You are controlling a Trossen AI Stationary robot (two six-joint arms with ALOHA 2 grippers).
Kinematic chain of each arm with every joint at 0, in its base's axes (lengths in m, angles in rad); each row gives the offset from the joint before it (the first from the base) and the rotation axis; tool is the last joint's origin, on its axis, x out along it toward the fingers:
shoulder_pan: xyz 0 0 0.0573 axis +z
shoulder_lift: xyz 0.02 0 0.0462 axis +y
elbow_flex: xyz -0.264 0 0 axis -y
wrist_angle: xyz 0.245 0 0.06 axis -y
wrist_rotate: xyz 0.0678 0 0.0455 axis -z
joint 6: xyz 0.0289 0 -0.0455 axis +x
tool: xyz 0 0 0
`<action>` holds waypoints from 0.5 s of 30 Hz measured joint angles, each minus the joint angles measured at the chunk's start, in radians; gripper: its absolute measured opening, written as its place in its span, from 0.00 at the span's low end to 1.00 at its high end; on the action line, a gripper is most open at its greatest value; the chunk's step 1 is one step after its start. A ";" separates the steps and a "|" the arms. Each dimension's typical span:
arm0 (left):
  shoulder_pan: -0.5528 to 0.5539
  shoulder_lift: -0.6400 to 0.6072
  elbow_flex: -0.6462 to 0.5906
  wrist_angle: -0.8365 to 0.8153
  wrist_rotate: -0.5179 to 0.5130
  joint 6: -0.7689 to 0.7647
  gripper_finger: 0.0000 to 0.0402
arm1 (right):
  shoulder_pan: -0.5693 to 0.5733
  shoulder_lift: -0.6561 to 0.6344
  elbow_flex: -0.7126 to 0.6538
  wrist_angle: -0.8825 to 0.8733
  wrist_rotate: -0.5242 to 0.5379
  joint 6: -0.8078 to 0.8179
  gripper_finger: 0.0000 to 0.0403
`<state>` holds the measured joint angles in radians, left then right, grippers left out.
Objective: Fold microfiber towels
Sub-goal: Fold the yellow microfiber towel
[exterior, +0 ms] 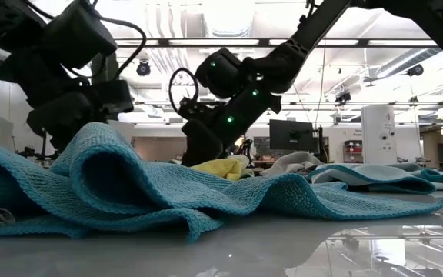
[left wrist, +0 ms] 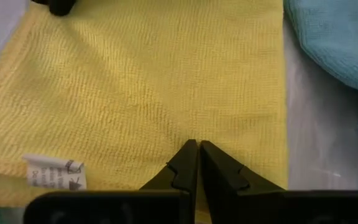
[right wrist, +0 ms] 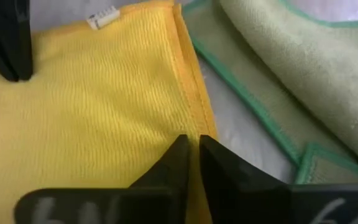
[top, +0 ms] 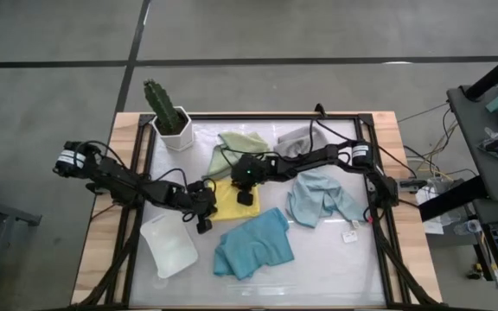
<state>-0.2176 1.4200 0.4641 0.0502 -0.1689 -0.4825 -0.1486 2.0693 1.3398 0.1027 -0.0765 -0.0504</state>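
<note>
Cactus pot (top: 173, 130) at table's far left corner; white tray (top: 169, 246) near left. Left gripper (top: 204, 216) pinched closed on yellow towel (top: 229, 203) edge, mid-table. Right gripper (top: 245, 197) clamped on same towel's far edge. Sage green towel (top: 236, 147) beyond. Teal towel (top: 253, 244) nearer. Grey towel (top: 298, 138), pale blue towel (top: 322, 197) rightward.

Five plain cloths on a glossy white bench

The yellow towel (top: 226, 200) carries a small white tag with dark print; the sage green towel (top: 236, 149) has a brighter green edging; the grey towel (top: 295, 138), pale blue towel (top: 322, 197) and teal towel (top: 253, 245) look unpatterned; the tray (top: 169, 246) is white, the cactus (top: 162, 105) dark green in a white pot (top: 176, 134)
</note>
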 joint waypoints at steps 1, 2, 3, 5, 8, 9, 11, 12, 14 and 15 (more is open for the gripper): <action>0.000 0.000 0.000 -0.001 0.001 -0.007 0.02 | 0.000 0.000 -0.002 0.005 0.000 -0.003 0.06; 0.000 -0.003 0.000 -0.003 0.001 -0.008 0.02 | 0.000 -0.002 -0.003 0.005 0.000 -0.003 0.05; 0.000 -0.009 0.000 -0.007 0.006 -0.009 0.02 | 0.000 -0.005 -0.004 0.004 0.000 -0.003 0.05; 0.000 -0.025 -0.002 -0.019 0.020 -0.009 0.02 | 0.000 -0.015 -0.005 0.001 0.001 -0.004 0.05; 0.000 -0.059 -0.004 -0.026 0.027 -0.009 0.02 | 0.000 -0.040 -0.008 0.000 0.002 -0.013 0.05; 0.000 -0.070 -0.004 -0.025 0.027 -0.009 0.02 | 0.000 -0.050 -0.009 -0.002 0.002 -0.014 0.05; 0.000 -0.092 -0.004 -0.032 0.026 -0.009 0.02 | 0.000 -0.071 -0.009 -0.022 0.002 -0.016 0.05; -0.001 -0.103 -0.004 -0.043 0.025 -0.009 0.02 | 0.001 -0.084 -0.010 -0.034 0.001 -0.016 0.05; -0.001 -0.124 -0.004 -0.043 0.024 -0.009 0.02 | 0.005 -0.110 -0.021 -0.057 0.002 -0.016 0.05; -0.001 -0.136 -0.004 -0.044 0.023 -0.009 0.02 | 0.007 -0.126 -0.027 -0.062 0.002 -0.015 0.05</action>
<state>-0.2184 1.2837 0.4599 0.0059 -0.1460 -0.4912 -0.1415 1.9433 1.3125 0.0406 -0.0750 -0.0658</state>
